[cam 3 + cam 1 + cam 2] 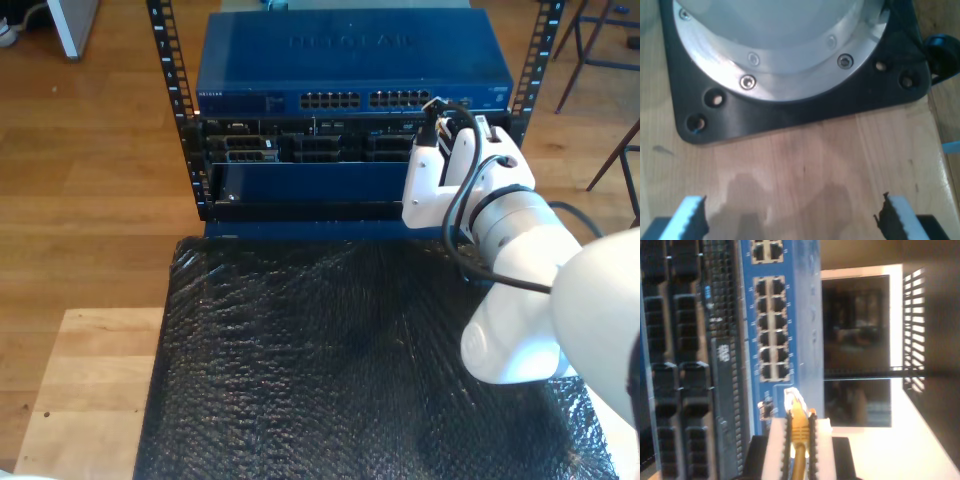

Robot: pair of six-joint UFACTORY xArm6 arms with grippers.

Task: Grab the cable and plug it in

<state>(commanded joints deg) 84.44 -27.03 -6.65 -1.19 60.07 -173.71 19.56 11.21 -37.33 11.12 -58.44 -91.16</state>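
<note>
The cable (pixel 799 440) is yellow, and its clear plug (pixel 794 399) sticks out past the fingertips of my second gripper (pixel 799 422), which is shut on it. The plug sits close in front of the blue network switch (pixel 790 315), just beyond the end of a block of ports (pixel 771 327) and in none of them. In the exterior view my second gripper (pixel 455 125) is held at the switch's (pixel 355 70) front, near its right end. My first gripper (pixel 790 215) stands open above a wooden surface (pixel 805 160), nothing between its fingers.
The switch lies on top of a black rack (pixel 300 150) with more black modules below. Black bubble wrap (pixel 320 360) covers the table before the rack. A black base plate (pixel 790 107) with a bolted metal flange (pixel 775 55) lies ahead of my first gripper.
</note>
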